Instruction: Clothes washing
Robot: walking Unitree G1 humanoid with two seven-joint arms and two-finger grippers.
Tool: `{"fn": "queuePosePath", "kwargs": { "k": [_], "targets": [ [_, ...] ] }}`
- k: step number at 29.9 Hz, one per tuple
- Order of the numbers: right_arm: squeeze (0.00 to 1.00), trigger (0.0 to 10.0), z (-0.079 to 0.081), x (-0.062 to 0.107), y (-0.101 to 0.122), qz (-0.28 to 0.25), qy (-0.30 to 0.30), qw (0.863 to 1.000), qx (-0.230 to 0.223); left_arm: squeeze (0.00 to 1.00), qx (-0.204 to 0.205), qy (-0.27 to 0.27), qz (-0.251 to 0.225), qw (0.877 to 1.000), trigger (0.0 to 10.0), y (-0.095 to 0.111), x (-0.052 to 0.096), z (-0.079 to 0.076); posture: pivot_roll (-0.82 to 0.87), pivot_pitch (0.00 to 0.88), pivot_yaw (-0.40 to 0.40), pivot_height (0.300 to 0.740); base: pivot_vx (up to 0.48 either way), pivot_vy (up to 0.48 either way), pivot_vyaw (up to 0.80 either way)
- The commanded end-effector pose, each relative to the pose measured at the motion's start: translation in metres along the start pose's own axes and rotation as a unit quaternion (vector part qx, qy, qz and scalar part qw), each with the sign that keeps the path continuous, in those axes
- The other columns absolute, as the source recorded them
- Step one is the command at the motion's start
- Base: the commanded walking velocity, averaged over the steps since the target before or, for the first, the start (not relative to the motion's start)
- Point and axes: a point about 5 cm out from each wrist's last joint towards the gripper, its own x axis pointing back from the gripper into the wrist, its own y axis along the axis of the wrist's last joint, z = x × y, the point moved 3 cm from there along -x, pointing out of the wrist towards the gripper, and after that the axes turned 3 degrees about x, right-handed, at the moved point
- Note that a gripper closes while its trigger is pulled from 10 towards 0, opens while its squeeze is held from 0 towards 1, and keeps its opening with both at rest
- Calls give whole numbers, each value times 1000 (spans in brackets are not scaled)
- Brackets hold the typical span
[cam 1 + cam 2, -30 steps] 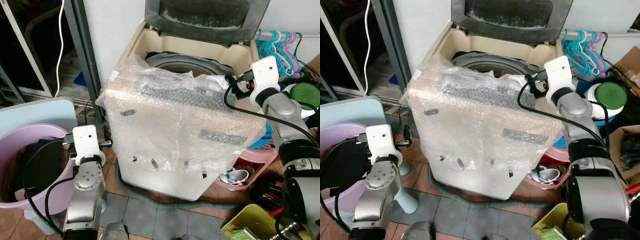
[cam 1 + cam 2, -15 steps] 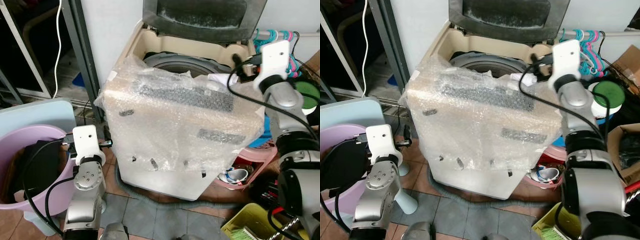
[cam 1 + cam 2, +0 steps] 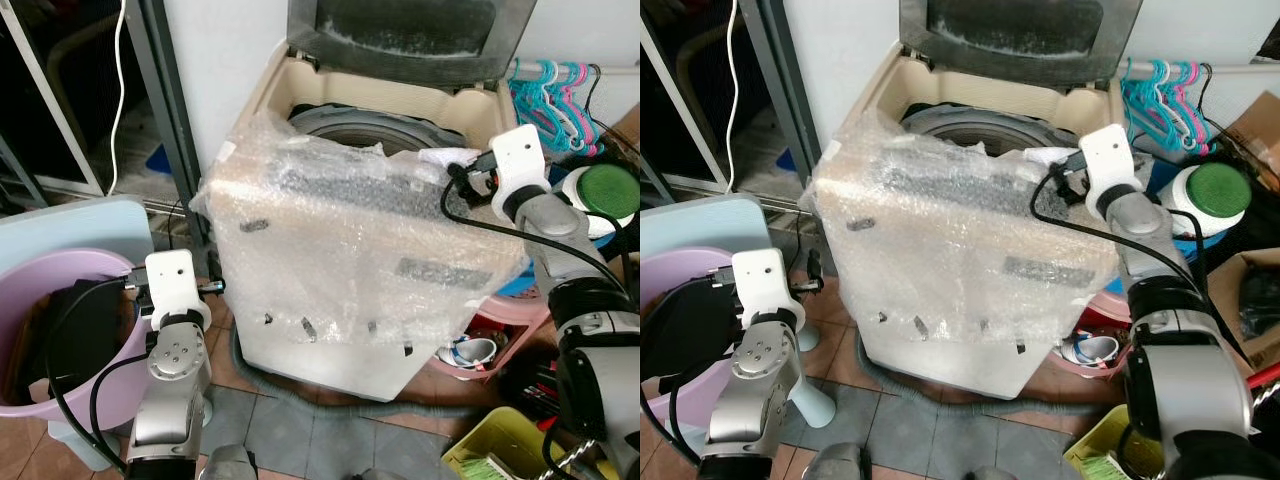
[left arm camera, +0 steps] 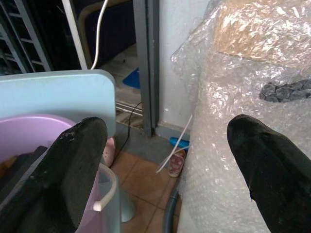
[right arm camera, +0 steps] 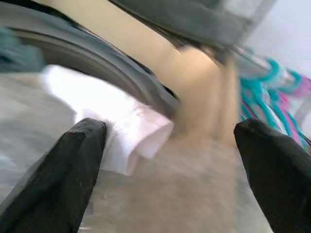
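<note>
Right gripper [image 5: 167, 160] dropped back from raised position to washing machine [image 3: 360, 270] right rim, fingers apart, empty. White cloth [image 5: 116, 133] lay on drum edge — released, not fully inside. Left gripper [image 4: 170, 160] idle, open.

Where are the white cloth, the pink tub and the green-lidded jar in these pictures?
white cloth [image 5: 121, 131]: right wrist view, on its folded middle.
pink tub [image 3: 25, 290]: left eye view, on its near inner wall.
green-lidded jar [image 3: 1215, 187]: right eye view, on the green lid's top.
</note>
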Motion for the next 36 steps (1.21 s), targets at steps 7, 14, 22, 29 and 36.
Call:
{"fn": "queuePosePath", "kwargs": {
  "k": [7, 14, 22, 29, 36],
  "targets": [
    [0, 10000, -56, 5, 37, -76, -146, 986, -29, 0, -4, 5, -2, 1000, 10000, 1, 0, 0, 21, 0, -57, 740, 0, 0, 0],
    [0, 10000, -38, 7, 35, -101, -100, 989, -38, 0, -3, 2, 1, 1000, 10000, -1, 1, 0, 14, 0, -53, 740, 0, 0, 0],
    [0, 10000, -1, 17, 28, -134, -15, 986, -95, 0, -7, -2, -2, 1000, 10000, 0, 3, 0, 9, 0, -51, 740, 0, 0, 0],
    [0, 10000, 47, 55, 25, -184, 39, 977, -100, 0, -13, -21, -27, 999, 10000, 11, 4, -5, -6, 0, -42, 740, 0, 0, 0],
    [0, 10000, 66, 75, 27, -190, 18, 976, -103, 0, -17, -46, -52, 997, 10000, 25, 3, -17, -9, 0, -36, 740, 0, 286, 0]
  ]
}}
